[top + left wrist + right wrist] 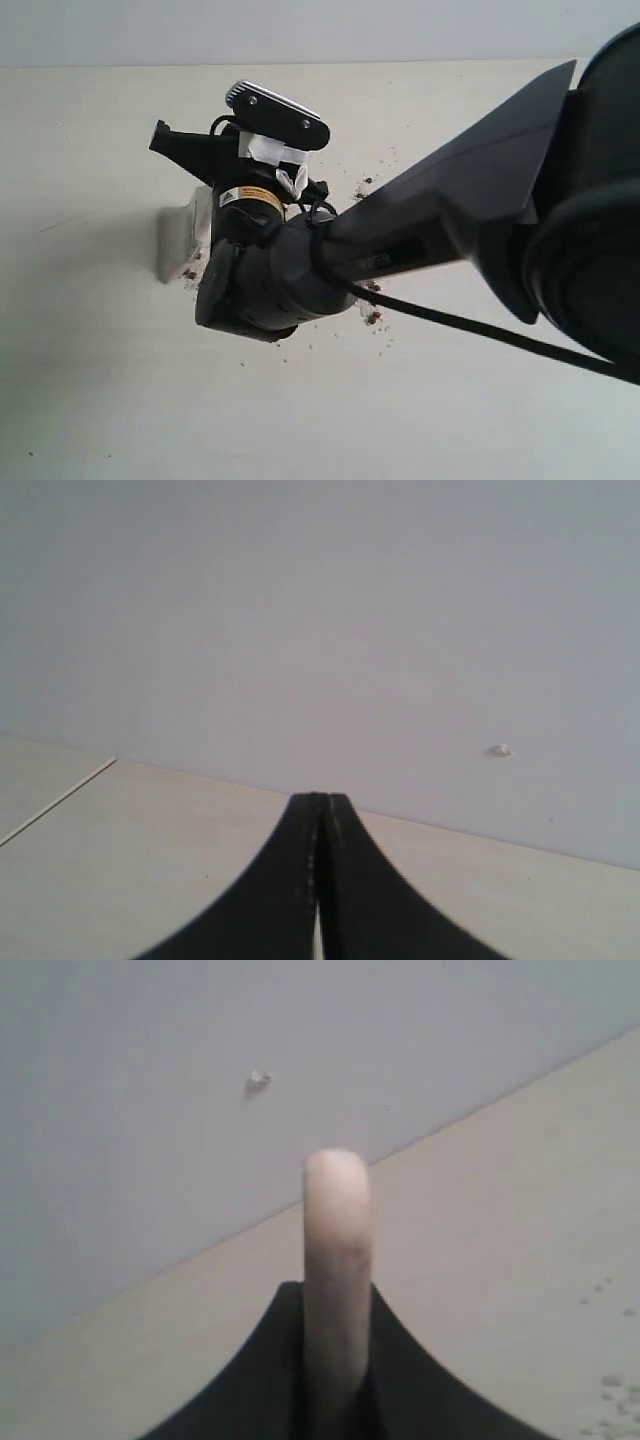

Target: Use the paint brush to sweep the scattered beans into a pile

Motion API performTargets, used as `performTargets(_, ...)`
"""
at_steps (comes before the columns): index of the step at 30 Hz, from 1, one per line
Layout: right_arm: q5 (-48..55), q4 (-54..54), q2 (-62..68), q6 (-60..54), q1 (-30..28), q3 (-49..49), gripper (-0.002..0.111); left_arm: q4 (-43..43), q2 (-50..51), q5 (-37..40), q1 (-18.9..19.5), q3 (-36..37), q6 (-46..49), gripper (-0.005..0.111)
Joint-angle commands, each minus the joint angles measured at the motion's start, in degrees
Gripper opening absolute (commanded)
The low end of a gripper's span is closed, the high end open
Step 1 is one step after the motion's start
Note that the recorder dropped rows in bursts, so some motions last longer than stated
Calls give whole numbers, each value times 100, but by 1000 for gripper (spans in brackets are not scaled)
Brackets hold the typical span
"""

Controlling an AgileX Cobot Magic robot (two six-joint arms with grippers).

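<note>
My right gripper [337, 1295] is shut on the paint brush's white handle [337, 1230], which I see edge-on with its rounded end sticking out past the fingertips. In the exterior view the right arm's wrist [250, 280] reaches to the table's middle and hides most of the brush. Only a pale, wide part of the paint brush [180, 240] shows at the wrist's left, down on the table. Tiny reddish-brown beans [372, 317] and white crumbs lie scattered around the wrist, with more beans [365, 185] farther back. No dense pile shows; the arm covers that area. My left gripper [320, 802] is shut and empty.
The pale table [100, 380] meets a plain grey wall [300, 30] at the back. A black cable [480, 330] runs along the right arm, whose bulk fills the exterior view's right side. A few specks [612, 1388] lie on the table in the right wrist view.
</note>
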Motion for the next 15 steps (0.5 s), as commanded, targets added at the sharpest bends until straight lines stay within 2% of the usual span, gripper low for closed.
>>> performTargets(1, -162, 520, -172, -1397, 11, 16, 0, -44, -19, 3, -27, 18, 19, 0)
performTargets(9, -584, 1236, -497, -3069, 11, 16, 0, -44, -19, 3, -27, 18, 19, 0)
performTargets(15, -806, 1435, -635, -3118, 11, 16, 0, -44, -19, 3, -27, 18, 19, 0)
